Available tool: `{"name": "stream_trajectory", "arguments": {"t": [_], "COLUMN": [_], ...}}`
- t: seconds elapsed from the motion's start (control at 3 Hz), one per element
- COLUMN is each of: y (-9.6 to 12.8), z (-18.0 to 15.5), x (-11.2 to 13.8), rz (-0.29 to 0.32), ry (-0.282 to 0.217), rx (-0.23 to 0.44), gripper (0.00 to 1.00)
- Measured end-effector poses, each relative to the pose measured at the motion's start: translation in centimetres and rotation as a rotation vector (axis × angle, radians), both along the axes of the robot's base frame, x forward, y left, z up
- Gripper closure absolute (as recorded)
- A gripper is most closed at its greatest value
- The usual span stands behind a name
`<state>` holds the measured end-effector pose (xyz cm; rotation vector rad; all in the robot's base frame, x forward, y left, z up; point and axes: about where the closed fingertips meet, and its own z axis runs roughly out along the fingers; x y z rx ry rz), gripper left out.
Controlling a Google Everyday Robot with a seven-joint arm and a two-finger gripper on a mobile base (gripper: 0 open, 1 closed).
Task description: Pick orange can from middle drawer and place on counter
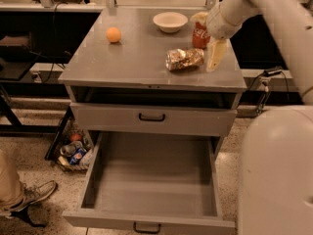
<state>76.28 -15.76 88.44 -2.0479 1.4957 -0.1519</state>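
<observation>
The crushed, shiny orange can (184, 59) lies on its side on the grey counter (137, 58), right of the middle. My gripper (208, 38) is just to the can's right, open and off the can, with one pale finger (215, 54) pointing down beside it and the other up by the red can. The middle drawer (151, 180) at the bottom is pulled out and empty, with a small black handle (146, 227) on its front.
An upright red Coca-Cola can (199, 35) stands behind my gripper. A white bowl (169, 21) sits at the back and a small orange ball (113, 35) at the left. The drawer above (151, 117) is shut. A basket of cans (73, 151) and a person's shoe (34, 195) are at floor left.
</observation>
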Motion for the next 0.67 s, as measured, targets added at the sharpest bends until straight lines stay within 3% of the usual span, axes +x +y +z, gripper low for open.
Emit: {"name": "stream_trajectory", "arguments": {"t": [0.33,0.67], "y": [-3.1,-7.7], "z": [3.2,6.9], "x": [-0.9,-4.3], "rz": [-0.082,-0.195], "ry": [-0.086,-0.178], "rx": [-0.022,-0.062], "gripper": [0.00,0.00]}}
